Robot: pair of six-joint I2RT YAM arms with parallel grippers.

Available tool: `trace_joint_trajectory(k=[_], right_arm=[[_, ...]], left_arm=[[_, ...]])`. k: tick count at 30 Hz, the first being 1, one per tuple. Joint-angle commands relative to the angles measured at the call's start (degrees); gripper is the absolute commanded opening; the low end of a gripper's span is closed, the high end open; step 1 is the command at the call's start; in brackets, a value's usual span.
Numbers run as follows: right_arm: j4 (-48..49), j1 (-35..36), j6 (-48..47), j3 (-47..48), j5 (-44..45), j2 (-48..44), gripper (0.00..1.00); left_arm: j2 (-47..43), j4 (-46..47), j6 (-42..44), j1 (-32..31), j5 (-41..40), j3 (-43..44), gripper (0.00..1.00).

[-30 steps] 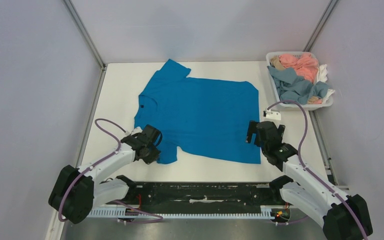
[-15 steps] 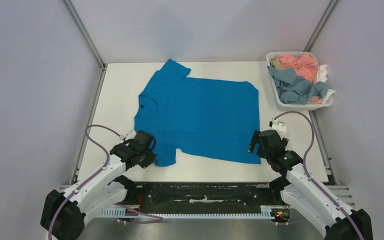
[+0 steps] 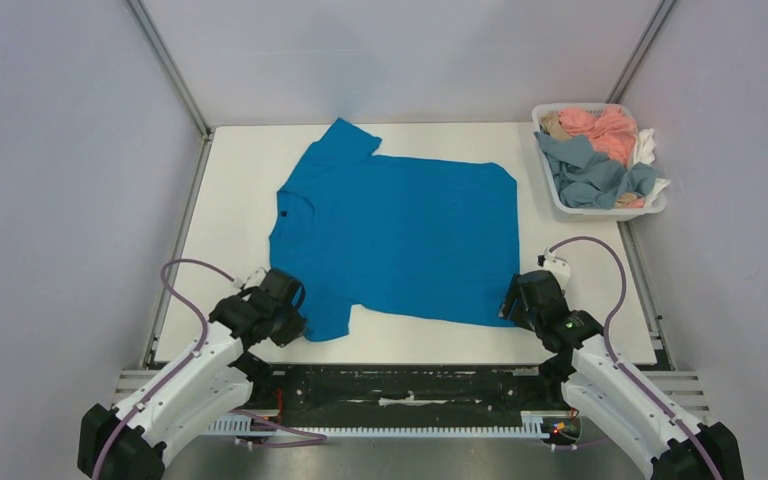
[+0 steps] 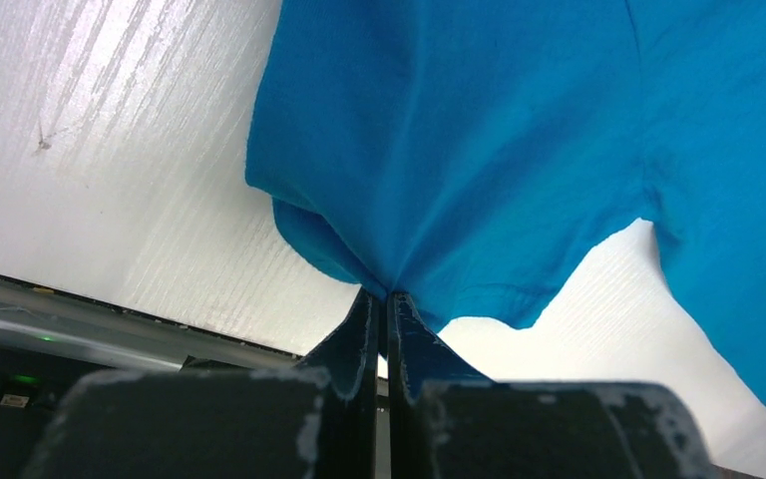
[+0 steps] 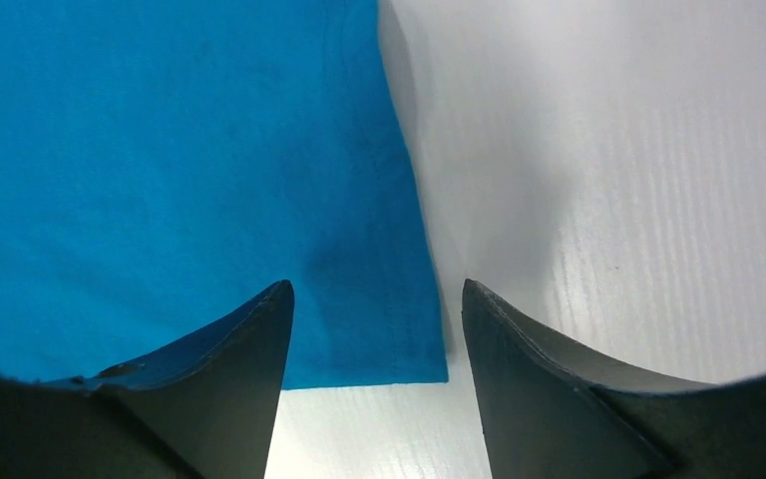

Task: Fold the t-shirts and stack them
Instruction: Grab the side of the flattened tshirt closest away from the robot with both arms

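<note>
Top external: a white table (image 3: 230, 200) sits between plain grey walls (image 3: 60, 150). A blue t-shirt (image 3: 400, 235) lies spread flat at its middle, collar to the left. A white plastic basket (image 3: 608, 213) of pink and grey-blue clothes stands at the far right corner, close beside the shirt. The left gripper (image 3: 295, 322) is at the near left sleeve and the right gripper (image 3: 512, 300) at the near right hem corner. Bare table runs along the left, far and right sides.

Left wrist: the left gripper (image 4: 387, 297) has its fingers pressed together, pinching the sleeve edge of the blue t-shirt (image 4: 479, 130), which bunches into folds there. The table's near edge is just beside it.

Right wrist: the right gripper (image 5: 377, 287) is spread wide, straddling the hem corner of the blue t-shirt (image 5: 160, 150). Whether it touches the cloth cannot be told. Bare white table (image 5: 608, 180) lies to the right.
</note>
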Motion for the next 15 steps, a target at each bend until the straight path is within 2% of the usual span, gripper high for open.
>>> trace_joint_trajectory(k=[1,8,15], right_arm=[[-2.4,-0.1,2.3,-1.7,-6.1,-0.1,0.64],[-9.8,0.0,1.7,1.1,-4.4,-0.3,0.63],[-9.0,0.3,-0.1,0.4,-5.5,2.3,0.52]], left_arm=[[-1.5,-1.6,0.1,-0.3,1.3,1.3,0.02],[-3.7,-2.6,-0.6,-0.4,0.4,1.5,0.02],[-5.7,-1.7,-1.7,-0.4,0.0,0.7,0.02]])
